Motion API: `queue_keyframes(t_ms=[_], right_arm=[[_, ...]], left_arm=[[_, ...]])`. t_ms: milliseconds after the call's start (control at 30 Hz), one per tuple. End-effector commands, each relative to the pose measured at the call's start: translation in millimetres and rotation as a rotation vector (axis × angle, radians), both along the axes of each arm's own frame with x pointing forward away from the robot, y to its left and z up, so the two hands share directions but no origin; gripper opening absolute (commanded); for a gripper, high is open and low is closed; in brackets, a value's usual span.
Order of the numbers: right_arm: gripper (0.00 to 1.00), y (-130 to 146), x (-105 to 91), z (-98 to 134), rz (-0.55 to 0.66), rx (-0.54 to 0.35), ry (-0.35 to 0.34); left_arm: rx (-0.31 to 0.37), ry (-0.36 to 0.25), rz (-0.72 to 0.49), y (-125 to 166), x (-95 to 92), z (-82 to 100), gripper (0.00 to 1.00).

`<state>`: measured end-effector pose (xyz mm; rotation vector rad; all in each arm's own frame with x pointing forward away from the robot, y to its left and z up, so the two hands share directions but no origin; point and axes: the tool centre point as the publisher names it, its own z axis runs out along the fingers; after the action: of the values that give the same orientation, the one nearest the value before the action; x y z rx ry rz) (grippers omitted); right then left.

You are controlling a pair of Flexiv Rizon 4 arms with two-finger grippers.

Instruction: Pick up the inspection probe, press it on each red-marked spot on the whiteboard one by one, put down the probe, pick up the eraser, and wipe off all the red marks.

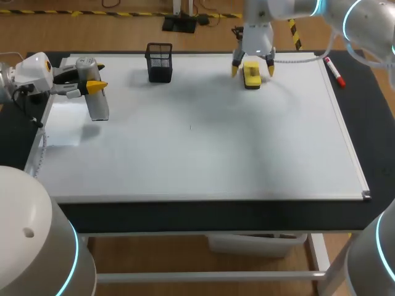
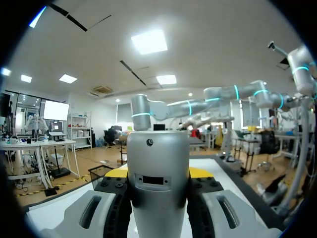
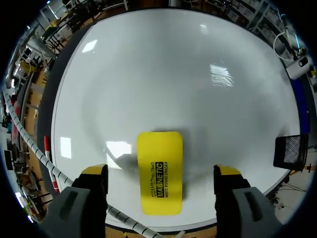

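The black worktop [image 1: 185,216] carries the whiteboard [image 1: 203,148], which covers most of it and shows no red marks that I can make out. The left arm sits at the board's left end, its pincer [image 2: 159,172] clamped on the silver probe [image 1: 97,106]; in the left wrist view the probe's body fills the space between the fingers. The right arm hangs over the board's far edge, right of the middle, with its pincer [image 1: 252,68] spread wide. Also along that far edge, left of the middle, stands a black mesh cup [image 1: 159,63]. The yellow eraser [image 3: 159,171] lies flat on the board directly under the right pincer, between the two tips but touching neither. There is a clear gap on each side. Its long axis runs crosswise to the line between the tips, so a closing squeeze would take it across its narrow width. This arm is far the nearer one, and it has let go of the eraser and seems to need only to lift away. A red marker [image 1: 334,71] lies at the board's far right corner.
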<state>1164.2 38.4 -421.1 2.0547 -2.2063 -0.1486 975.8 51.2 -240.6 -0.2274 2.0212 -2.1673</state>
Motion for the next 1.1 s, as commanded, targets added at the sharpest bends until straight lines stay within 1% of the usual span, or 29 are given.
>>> queue_keyframes(t_ms=[33, 200, 367, 467, 600, 767, 800, 833, 967, 1067, 1100], right_arm=[[1.00, -5.6, -6.1, 11.5, -0.036, 0.027, -0.028], [1.00, -12.6, -15.3, 22.6, -0.147, 0.091, -0.054], [1.00, -21.8, -23.0, 35.0, -0.329, 0.159, -0.056], [1.00, -24.7, -27.7, 44.2, -0.412, 0.205, -0.063], [1.00, -29.2, -29.9, 57.8, -0.514, 0.234, -0.074], [1.00, -38.1, -31.5, 74.2, -0.679, 0.271, -0.053], [1.00, -40.3, -30.7, 76.5, -0.722, 0.257, -0.046], [1.00, -42.7, -30.7, 80.0, -0.745, 0.268, -0.054], [1.00, -52.0, -30.4, 94.2, -0.845, 0.277, -0.039], [1.00, -60.4, -29.3, 105.7, -0.898, 0.305, -0.023], [1.00, -63.4, -28.3, 109.6, -0.929, 0.294, 0.008]], left_arm=[[0.000, -0.002, 0.002, -0.6, -0.3, 0.6, 0.00], [0.000, -0.002, 0.002, -0.6, -0.3, 0.6, 0.00], [0.000, -0.002, 0.002, -0.6, -0.3, 0.6, 0.00], [0.000, -0.002, 0.002, -0.6, -0.3, 0.6, 0.00], [0.000, -0.002, 0.002, -0.6, -0.3, 0.6, 0.00], [0.000, -0.002, 0.002, -0.6, -0.3, 0.6, 0.00], [0.000, -0.002, 0.002, -0.6, -0.3, 0.6, 0.00], [0.000, -0.002, 0.002, -0.6, -0.3, 0.6, 0.00], [0.000, -0.002, 0.002, -0.6, -0.3, 0.6, 0.00], [0.000, -0.002, 0.002, -0.6, -0.3, 0.6, 0.00], [0.000, -0.002, 0.002, -0.6, -0.3, 0.6, 0.00]])
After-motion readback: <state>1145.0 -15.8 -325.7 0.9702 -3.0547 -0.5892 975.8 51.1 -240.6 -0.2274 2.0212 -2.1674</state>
